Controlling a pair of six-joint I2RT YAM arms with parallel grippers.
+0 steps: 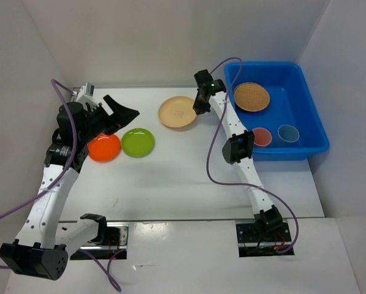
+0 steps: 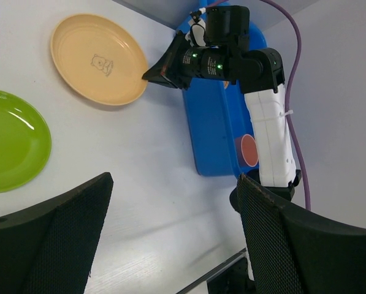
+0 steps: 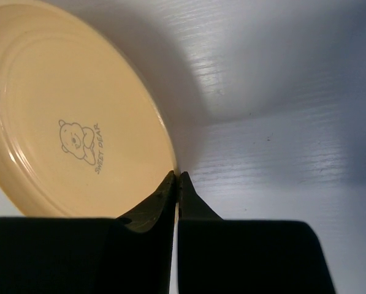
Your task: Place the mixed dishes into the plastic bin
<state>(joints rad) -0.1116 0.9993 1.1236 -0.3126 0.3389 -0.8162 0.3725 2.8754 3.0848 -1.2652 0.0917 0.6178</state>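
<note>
Near bin [image 1: 293,150]: R tool [image 3: 178,181] pinches beige bear-print plate [image 3: 78,122] rim; L tool [image 2: 173,184] wide, empty.

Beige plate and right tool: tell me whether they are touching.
Touching. The right wrist view shows the right tool closed on the beige plate at its rim, with no gap visible.

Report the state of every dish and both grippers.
beige plate, rim pinched by right gripper
right gripper, jaws shut
left gripper, jaws open, empty
orange plate, on table
lime green plate, on table
woven plate, in bin
pink cup, upright in bin
blue cup, upright in bin
</note>
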